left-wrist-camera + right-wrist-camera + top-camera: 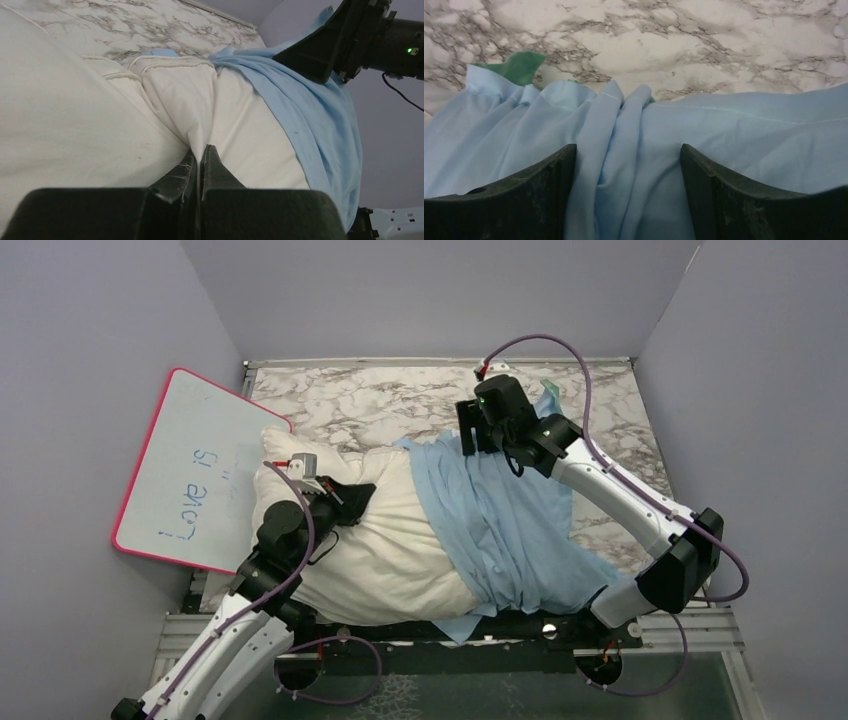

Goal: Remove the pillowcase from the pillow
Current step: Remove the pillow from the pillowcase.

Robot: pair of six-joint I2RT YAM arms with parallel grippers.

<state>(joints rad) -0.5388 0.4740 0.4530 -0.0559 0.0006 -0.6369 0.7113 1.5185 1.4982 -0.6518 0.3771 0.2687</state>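
- The left hand (pixel 201 152) has its fingers pressed together, pinching a raised fold of the cream pillow (pixel 90 120).
- From above, this hand lies on the pillow's left half, near its far edge.
- The right hand (pixel 628 155) is spread, its two dark fingers well apart, with bunched folds of the light blue pillowcase (pixel 744 135) lying between them. Whether the fingers touch the cloth cannot be told.
- A small green patch of the pillowcase's other face shows at its far edge, to the left in the right wrist view.
- The right hand sits over the pillowcase's far edge, about mid-worktop and toward the back.
- The pillowcase covers only the pillow's right part, in wrinkled folds running from far to near, and a corner hangs past the near edge of the worktop (pixel 380 405).
- The pillow's left half is bare and lies across the marbled worktop.
- A pink-framed whiteboard (pixel 200 470) with blue writing leans at the left, just beside the pillow.
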